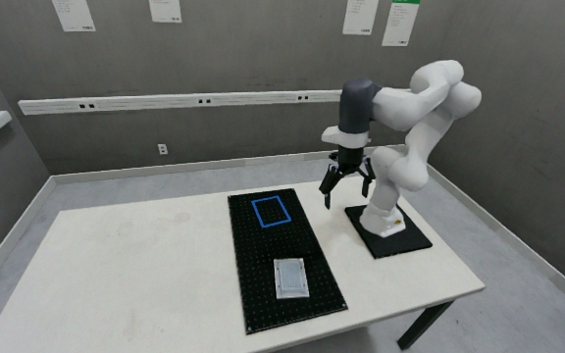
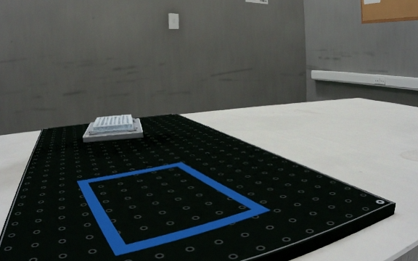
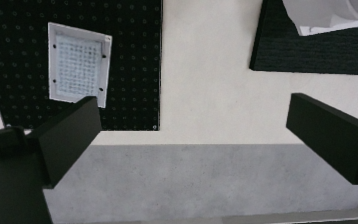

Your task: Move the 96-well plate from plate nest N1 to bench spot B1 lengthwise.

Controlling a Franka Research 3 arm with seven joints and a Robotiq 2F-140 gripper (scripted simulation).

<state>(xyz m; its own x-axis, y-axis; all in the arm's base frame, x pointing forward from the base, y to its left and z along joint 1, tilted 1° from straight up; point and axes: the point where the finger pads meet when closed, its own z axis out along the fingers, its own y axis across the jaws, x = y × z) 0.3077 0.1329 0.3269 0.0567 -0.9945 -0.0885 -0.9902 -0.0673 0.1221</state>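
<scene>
The white 96-well plate (image 1: 290, 276) (image 2: 114, 122) (image 3: 77, 67) sits in the light grey plate nest (image 1: 278, 293) (image 2: 112, 135) (image 3: 105, 70) at the near end of the black perforated board (image 1: 263, 245) (image 2: 285, 188) (image 3: 130, 75). The blue taped outline (image 1: 257, 214) (image 2: 101, 221) marks a spot at the board's far end, and nothing lies inside it. My gripper (image 1: 346, 193) (image 3: 193, 111) is open and empty. It hangs above the table to the right of the board, near the outline end and far from the plate.
The arm's base stands on a black square pad (image 1: 410, 240) (image 3: 310, 55) right of the board. The white table (image 1: 140, 265) (image 2: 339, 138) ends close to the board's near end. Grey walls surround the table.
</scene>
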